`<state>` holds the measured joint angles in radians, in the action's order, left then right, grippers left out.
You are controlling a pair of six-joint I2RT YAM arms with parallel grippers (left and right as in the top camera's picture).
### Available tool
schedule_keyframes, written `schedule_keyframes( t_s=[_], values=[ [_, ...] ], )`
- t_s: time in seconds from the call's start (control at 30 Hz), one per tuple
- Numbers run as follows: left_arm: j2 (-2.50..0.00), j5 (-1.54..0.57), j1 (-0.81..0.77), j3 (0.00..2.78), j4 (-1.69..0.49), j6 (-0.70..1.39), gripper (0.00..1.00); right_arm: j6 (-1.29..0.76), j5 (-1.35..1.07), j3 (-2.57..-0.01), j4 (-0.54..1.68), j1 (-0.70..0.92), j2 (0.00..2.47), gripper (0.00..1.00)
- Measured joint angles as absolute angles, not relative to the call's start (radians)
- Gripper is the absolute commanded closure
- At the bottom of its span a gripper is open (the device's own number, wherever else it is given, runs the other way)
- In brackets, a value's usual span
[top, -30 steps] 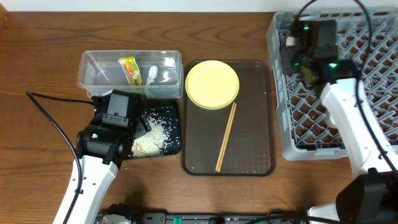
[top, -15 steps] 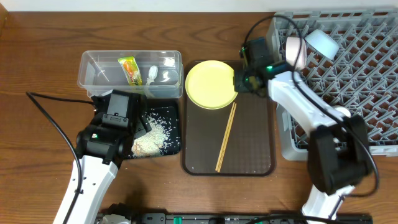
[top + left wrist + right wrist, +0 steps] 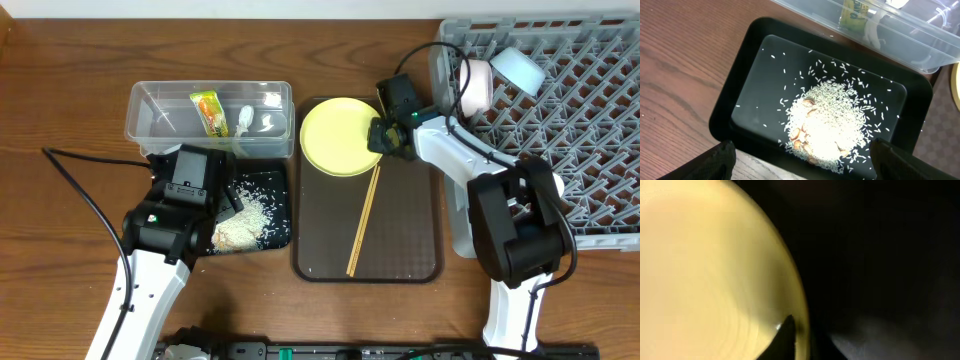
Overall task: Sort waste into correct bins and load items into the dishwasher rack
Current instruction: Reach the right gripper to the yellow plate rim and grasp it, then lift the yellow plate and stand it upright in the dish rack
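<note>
The round yellow plate [image 3: 338, 135] lies at the far end of the brown serving tray [image 3: 405, 235], and the wooden chopsticks [image 3: 362, 222] lie beside it. My right gripper [image 3: 384, 136] is at the plate's right rim. In the right wrist view its jaws [image 3: 815, 340] are nearly closed and pinch the plate's rim [image 3: 715, 270]. My left gripper [image 3: 800, 165] is open and empty, and hovers over the black tray [image 3: 740, 75] of rice [image 3: 827, 122]. The clear tub [image 3: 150, 108] holds the green-and-yellow wrapper [image 3: 206, 112] and white scraps [image 3: 245, 118]. The grey dishwasher rack [image 3: 570, 140] holds a light blue bowl [image 3: 518, 68] and a white bowl or cup [image 3: 476, 86].
The black tray [image 3: 280, 180] sits between the clear tub and the table's front, close against the brown tray's left side. The rack's left wall [image 3: 450, 200] stands right beside the brown tray. A black cable [image 3: 85, 195] runs across the wooden table at the left.
My right arm has swung left from the dishwasher rack and come down to the yellow plate's right rim. A bowl and a white dish now show in the rack. My left arm has not moved.
</note>
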<state>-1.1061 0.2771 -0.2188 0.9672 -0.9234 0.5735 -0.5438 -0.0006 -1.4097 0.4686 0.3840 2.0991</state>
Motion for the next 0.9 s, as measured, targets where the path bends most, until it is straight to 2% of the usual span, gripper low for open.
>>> schedule_keyframes(
  t_s=[0.27,0.4,0.67,0.9],
  values=[
    [-1.106,0.277,-0.219,0.967,-0.923,0.573,0.12,-0.557,-0.004,-1.41,0.443,0.378,2.082,0.99],
    [-1.106,0.277,-0.219,0.967,-0.924,0.573,0.12,-0.496,0.012,-1.41,0.475,0.343,1.974,0.99],
    [-1.106,0.277,-0.219,0.967,-0.923,0.573,0.12,-0.27,0.15,-1.418,0.641,0.188,1.582,0.99],
    [-1.106,0.277,-0.219,0.967,-0.923,0.574,0.12,0.012,0.403,-1.42,0.698,0.053,1.449,0.99]
  ],
)
